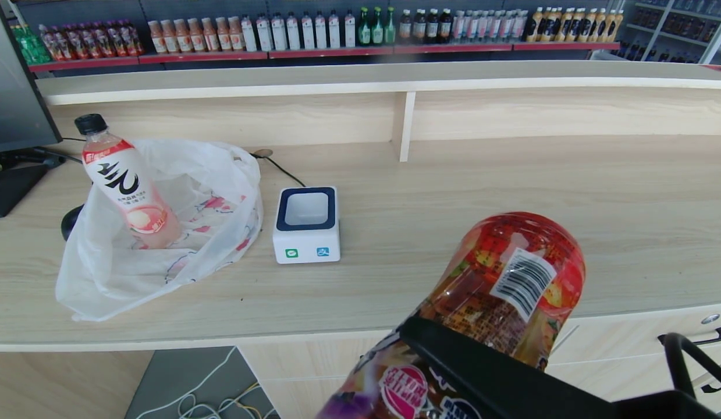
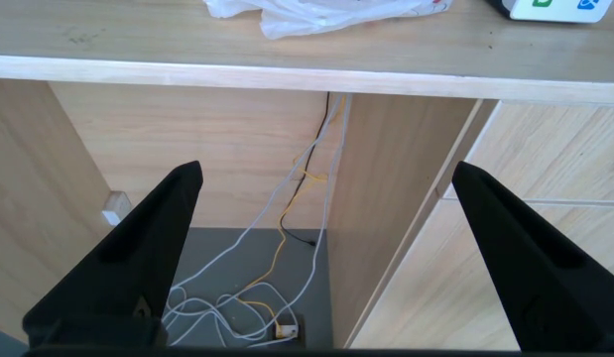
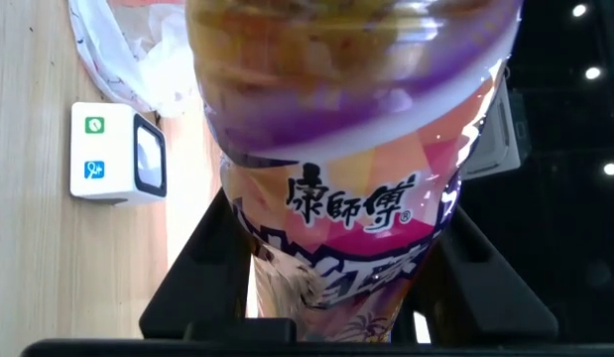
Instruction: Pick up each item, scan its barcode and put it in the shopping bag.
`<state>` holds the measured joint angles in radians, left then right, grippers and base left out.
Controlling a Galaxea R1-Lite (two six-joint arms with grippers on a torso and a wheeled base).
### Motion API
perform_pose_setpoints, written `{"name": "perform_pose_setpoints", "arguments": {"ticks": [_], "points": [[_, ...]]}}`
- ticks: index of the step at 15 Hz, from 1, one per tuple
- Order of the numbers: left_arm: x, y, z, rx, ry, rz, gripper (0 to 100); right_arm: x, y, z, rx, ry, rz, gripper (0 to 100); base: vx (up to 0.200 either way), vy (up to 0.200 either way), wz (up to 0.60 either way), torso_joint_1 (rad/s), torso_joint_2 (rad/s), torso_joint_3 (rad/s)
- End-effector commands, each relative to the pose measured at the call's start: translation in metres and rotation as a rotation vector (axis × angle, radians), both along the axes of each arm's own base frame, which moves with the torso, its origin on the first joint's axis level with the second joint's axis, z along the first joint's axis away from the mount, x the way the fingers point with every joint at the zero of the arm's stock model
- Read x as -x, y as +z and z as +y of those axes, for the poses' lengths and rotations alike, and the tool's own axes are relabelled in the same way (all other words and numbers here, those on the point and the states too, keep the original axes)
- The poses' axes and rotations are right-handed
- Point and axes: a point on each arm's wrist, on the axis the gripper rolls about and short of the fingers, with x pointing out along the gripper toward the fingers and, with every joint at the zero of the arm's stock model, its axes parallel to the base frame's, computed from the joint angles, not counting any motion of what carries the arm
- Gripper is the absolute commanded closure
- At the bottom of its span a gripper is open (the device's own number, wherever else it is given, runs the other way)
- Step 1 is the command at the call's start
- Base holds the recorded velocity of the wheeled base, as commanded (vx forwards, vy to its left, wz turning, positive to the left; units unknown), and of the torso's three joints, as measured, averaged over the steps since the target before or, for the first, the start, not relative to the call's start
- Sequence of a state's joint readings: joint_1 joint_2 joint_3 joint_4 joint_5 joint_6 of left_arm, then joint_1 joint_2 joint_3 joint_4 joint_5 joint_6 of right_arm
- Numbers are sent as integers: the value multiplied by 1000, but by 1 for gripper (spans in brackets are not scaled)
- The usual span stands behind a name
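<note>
A peach-drink bottle (image 1: 130, 186) already stands in the shopping bag (image 1: 104, 279) at the frame's left. The right gripper (image 3: 341, 288) clenches a fruit-drink bottle (image 1: 511, 279) at lower right, seemingly not yet scanned, well short of the central scanner (image 1: 306, 224). The left gripper (image 2: 326, 248) gapes empty.

Cables (image 2: 287, 213) under counter (image 2: 138, 45); left pincer (image 2: 326, 174) spread wide

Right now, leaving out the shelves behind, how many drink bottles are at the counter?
2. A pink bottle stands in the shopping bag at the counter's left; the right hand holds a red-labelled bottle. The bag's folds could hide more.
</note>
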<state>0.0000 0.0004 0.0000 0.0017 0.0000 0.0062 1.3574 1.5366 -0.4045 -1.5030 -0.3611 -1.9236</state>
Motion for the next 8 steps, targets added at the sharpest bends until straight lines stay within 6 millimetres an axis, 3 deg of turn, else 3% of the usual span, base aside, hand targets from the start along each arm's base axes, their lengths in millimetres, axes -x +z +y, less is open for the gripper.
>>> {"name": "perform_pose_setpoints", "arguments": {"ticks": [1, 8], "points": [[0, 0, 0, 0, 0, -1, 0, 0, -1, 1, -2, 5, 10, 100, 0, 0, 0, 0, 0, 0], [0, 0, 0, 0, 0, 1, 0, 1, -10, -5, -149, 93, 223, 100, 0, 0, 0, 0, 0, 0]]}}
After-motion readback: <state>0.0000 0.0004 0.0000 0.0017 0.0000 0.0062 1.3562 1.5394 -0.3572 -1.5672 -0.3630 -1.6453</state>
